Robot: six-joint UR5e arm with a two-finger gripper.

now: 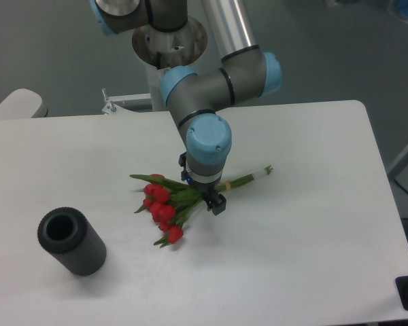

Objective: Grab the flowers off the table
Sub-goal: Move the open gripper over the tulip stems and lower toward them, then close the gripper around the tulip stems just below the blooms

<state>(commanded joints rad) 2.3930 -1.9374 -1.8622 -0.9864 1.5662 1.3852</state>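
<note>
bench: white top, rounded corners, carries everything listed here.
flowers: lying flat on the bench near its middle. Red buds fan out toward the front-left, green leaves around them, stems run up and to the right.
stem ends: pale tip sticks out to the right of the arm, resting on the bench.
end effector: pointed down, right over the stems just beyond the buds, on the stem side of the flowers. Low, at or near the stems; contact can't be confirmed from this angle.
end effector state: dark fingers are mostly hidden under the wrist, but they are spread, not pinching the stems.
arm: grey links with light blue joint caps, reaches in from the back of the bench, wrist stands vertical above the flowers and covers part of the stems.
cylinder: dark grey, ribbed, hollow, standing upright with the open end facing up. Well apart from the flowers, off to their front-left, near the bench's front-left area.
base: round metal mount behind the bench's back edge, straight behind the flowers.
</note>
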